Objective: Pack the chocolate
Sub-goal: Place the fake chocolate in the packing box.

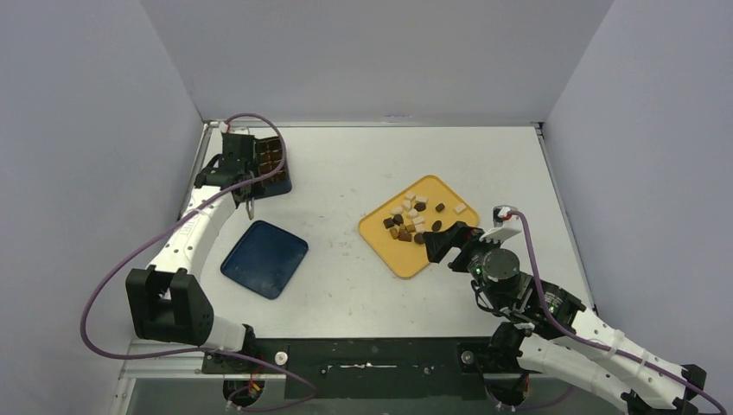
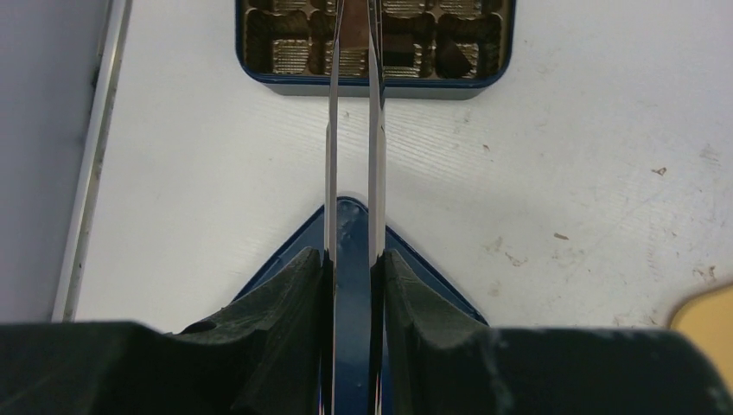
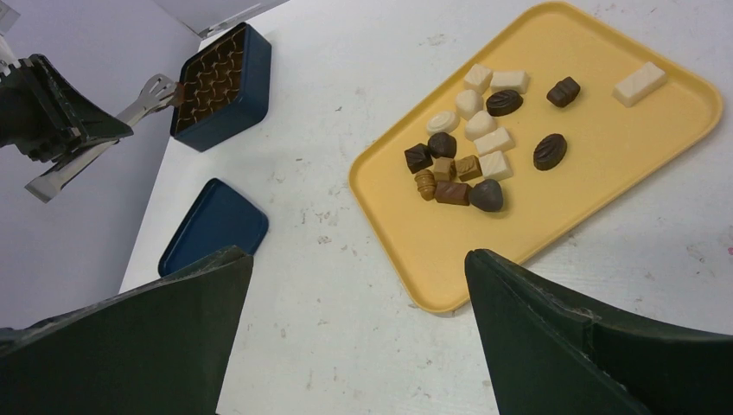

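Note:
Chocolate pieces (image 1: 409, 221), dark, mid-brown and cream, lie on the yellow tray (image 1: 409, 258); the right wrist view shows the pieces (image 3: 456, 167) and the tray (image 3: 596, 181). My left gripper (image 1: 249, 183) is shut on long metal tongs (image 2: 330, 130), whose tips reach over the open blue box (image 1: 270, 161) with a brown compartment insert. Two dark pieces (image 2: 453, 57) seem to sit in its compartments. My right gripper (image 1: 447, 242) is open and empty, well above the table at the tray's near corner. Its jaws stand wide apart in the right wrist view (image 3: 359, 255).
The blue box lid (image 1: 264, 258) lies flat on the table left of centre, below my left gripper (image 2: 353, 255) in the left wrist view. The box (image 3: 220, 82) stands at the far left by the side wall. White walls enclose the table on three sides.

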`<state>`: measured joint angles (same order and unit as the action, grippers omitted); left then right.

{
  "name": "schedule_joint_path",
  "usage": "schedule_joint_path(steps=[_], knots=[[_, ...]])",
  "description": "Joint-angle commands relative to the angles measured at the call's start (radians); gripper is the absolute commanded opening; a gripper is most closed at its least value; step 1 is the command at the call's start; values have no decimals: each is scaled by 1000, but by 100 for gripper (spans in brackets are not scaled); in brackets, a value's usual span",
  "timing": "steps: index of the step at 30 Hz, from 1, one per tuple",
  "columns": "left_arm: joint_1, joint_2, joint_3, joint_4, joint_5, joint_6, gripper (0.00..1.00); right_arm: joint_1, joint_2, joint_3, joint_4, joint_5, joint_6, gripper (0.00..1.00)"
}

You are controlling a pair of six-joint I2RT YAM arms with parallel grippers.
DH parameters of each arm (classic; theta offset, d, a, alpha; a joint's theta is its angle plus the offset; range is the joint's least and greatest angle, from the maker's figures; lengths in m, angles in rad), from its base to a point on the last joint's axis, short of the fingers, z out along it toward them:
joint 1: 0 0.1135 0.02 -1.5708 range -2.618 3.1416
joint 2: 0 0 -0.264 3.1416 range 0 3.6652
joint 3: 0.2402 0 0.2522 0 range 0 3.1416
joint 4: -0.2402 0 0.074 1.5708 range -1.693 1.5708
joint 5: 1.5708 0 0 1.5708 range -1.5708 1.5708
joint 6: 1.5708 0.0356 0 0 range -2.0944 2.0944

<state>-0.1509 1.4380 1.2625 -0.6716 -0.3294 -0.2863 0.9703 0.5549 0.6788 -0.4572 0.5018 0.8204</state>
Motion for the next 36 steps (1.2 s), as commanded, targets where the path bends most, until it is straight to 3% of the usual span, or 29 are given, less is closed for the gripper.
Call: schedule_joint_path(steps=[1,26,36], knots=[[77,-19,-7,86,33,-19,25,5,10,41,29,-23,-3,100],[111,61,-41,121,79,-6,29,5,-25,61,19,-46,-16,100],[111,34,-54,109,85,-1,37,7,-74,44,-3,-36,-18,100]])
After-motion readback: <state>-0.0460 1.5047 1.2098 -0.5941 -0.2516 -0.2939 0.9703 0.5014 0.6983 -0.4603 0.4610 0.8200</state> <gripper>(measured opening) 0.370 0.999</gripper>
